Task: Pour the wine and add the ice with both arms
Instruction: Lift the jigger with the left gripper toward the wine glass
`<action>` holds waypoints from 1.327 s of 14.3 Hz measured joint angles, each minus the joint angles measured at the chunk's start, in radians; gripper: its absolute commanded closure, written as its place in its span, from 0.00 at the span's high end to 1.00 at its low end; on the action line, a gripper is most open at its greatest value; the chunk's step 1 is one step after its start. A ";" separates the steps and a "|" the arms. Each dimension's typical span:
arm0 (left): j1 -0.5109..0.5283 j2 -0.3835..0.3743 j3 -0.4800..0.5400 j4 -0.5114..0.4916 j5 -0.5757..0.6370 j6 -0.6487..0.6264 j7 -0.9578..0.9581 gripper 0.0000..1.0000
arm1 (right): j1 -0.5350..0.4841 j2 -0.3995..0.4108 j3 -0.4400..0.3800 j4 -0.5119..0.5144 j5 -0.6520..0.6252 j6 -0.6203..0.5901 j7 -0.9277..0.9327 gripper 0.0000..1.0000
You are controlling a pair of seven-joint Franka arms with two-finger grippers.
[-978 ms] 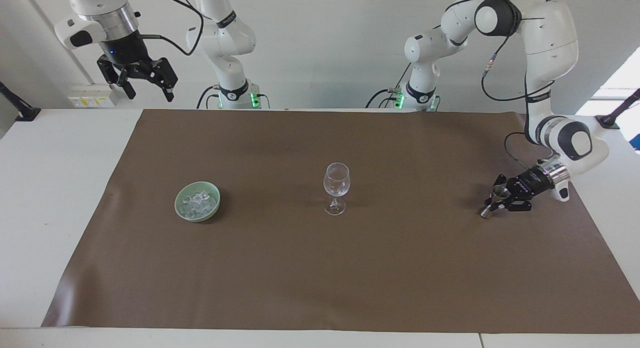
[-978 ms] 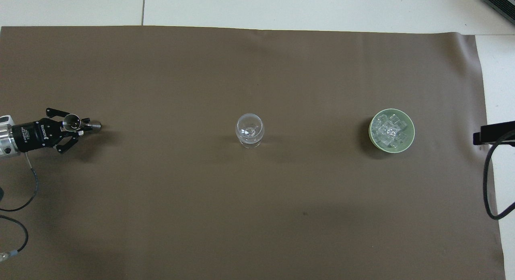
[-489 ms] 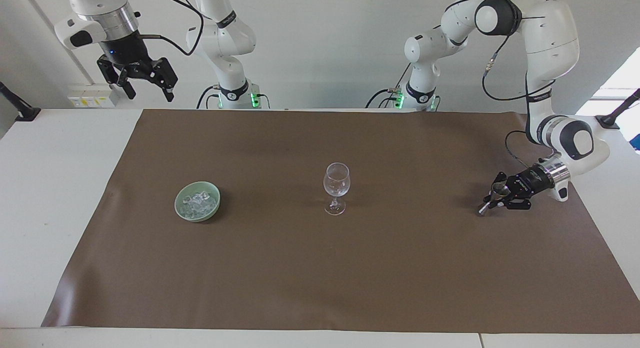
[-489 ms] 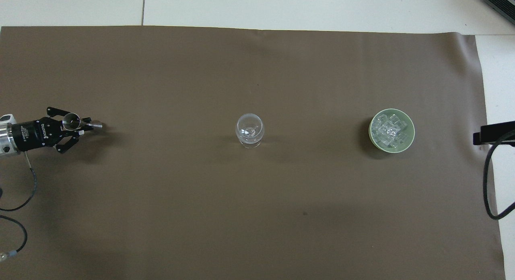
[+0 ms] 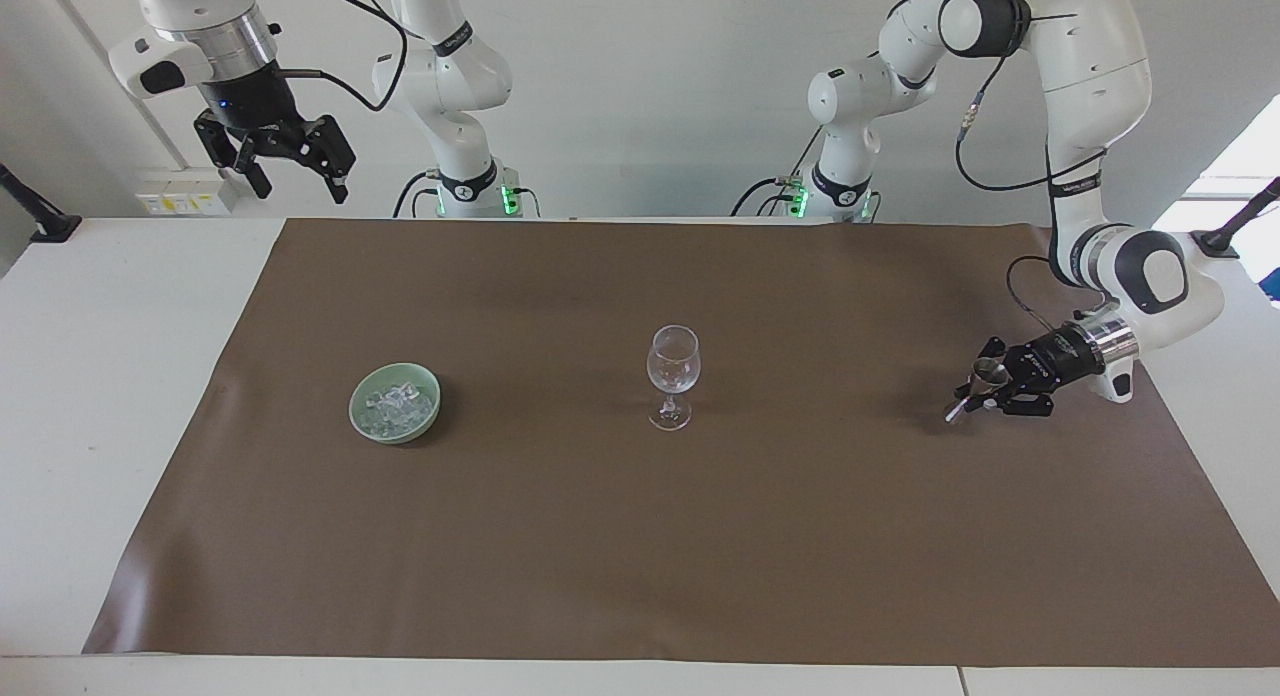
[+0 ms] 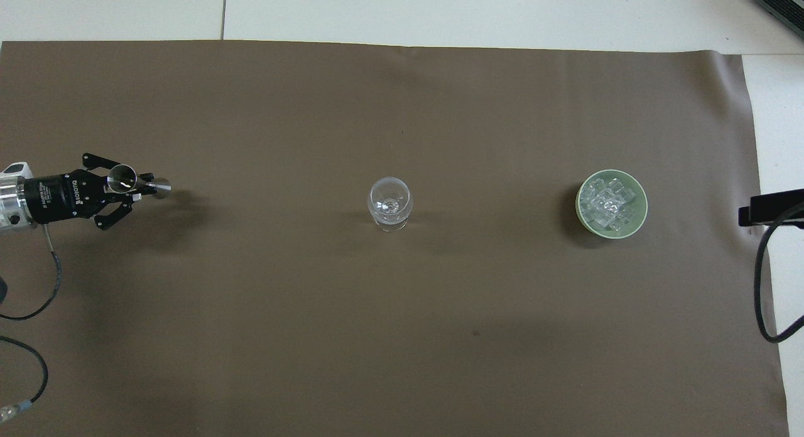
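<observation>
Two arms, one busy: the left gripper (image 5: 985, 394) has its fingers clenched on a tilted steel jigger (image 5: 978, 388), and the wine glass (image 5: 673, 374) stands well off past them, mid-worktop. The right gripper (image 5: 290, 166) waits raised, fingers spread, with the ice (image 5: 398, 404) in its bowl (image 5: 360, 418) below.

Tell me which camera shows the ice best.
The overhead view: it looks straight down into the green bowl, so the ice shows as separate clear cubes. The facing view sees the ice slantwise, partly hidden by the bowl's rim.
</observation>
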 measured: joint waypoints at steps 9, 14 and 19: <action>-0.168 -0.091 -0.001 0.004 -0.015 0.122 -0.214 0.00 | 0.000 0.000 0.000 0.000 0.000 0.000 0.000 1.00; -0.246 -0.129 -0.001 0.005 -0.038 0.185 -0.286 0.00 | 0.000 0.000 0.000 0.000 0.000 0.000 0.000 1.00; -0.349 -0.185 0.000 0.007 -0.039 0.258 -0.330 0.00 | 0.000 0.000 0.000 0.000 0.000 0.000 0.000 1.00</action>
